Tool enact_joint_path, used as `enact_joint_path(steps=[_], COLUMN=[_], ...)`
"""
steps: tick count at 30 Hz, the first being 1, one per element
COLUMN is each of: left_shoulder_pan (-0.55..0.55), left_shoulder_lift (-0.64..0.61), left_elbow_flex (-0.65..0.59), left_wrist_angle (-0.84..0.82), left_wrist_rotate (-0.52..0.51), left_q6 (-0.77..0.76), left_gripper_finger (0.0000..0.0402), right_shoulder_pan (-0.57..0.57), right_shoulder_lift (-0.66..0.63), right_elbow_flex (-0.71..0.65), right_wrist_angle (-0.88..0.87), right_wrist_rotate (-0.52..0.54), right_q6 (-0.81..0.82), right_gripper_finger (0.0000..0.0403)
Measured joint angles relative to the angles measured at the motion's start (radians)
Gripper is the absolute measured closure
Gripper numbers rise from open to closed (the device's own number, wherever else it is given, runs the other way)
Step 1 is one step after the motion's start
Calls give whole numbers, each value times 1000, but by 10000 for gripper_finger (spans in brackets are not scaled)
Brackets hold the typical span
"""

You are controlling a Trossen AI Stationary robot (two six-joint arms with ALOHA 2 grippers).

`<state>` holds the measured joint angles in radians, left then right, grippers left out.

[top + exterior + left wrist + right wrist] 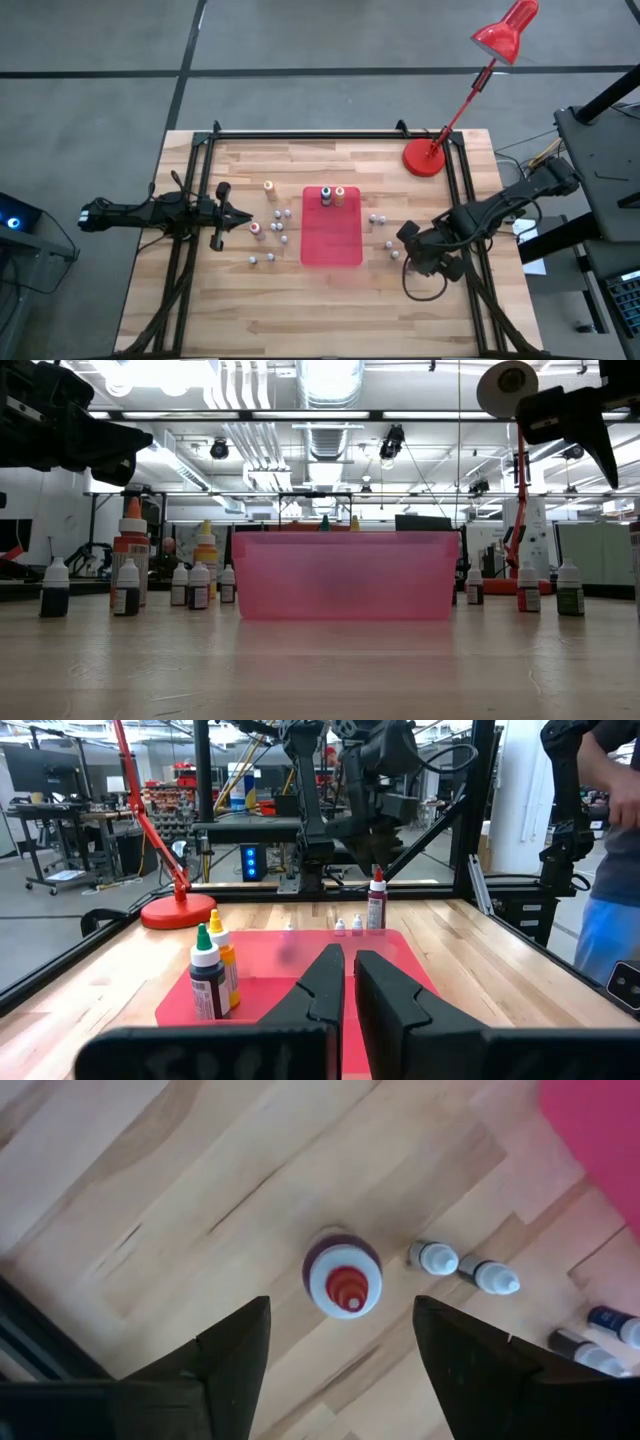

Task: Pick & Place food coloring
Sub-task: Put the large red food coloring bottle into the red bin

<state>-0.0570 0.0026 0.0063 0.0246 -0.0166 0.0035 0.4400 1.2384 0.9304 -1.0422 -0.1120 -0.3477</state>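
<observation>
My right gripper (340,1345) open above red-capped bottle (342,1274): light, rigid, tippy; I'd grip its body.

place: a robotics lab or workshop is shown.
ceiling: exposed ducts (330,400) and strip lights are seen overhead.
floor: bare grey concrete (90,110) is laid around the wooden table (330,290).
background: equipment racks (60,830) and a computer tower (250,860) are seen.
</observation>
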Motion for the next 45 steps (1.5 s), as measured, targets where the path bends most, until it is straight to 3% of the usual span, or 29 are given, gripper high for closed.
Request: enact_joint_path(steps=[32,45], left_shoulder_pan=[0,0], left_shoulder_lift=[0,0], left_elbow_flex=[0,0], left_wrist_angle=[0,0], left_wrist_rotate=[0,0], left_q6=[0,0], left_gripper_finger=[399,399], right_shoulder_pan=[0,0], right_shoulder_lift=[7,7], right_elbow_flex=[-71,-76], right_wrist_angle=[106,126], right_wrist_rotate=[0,-31], right_q6=[0,0], right_gripper_finger=[183,268])
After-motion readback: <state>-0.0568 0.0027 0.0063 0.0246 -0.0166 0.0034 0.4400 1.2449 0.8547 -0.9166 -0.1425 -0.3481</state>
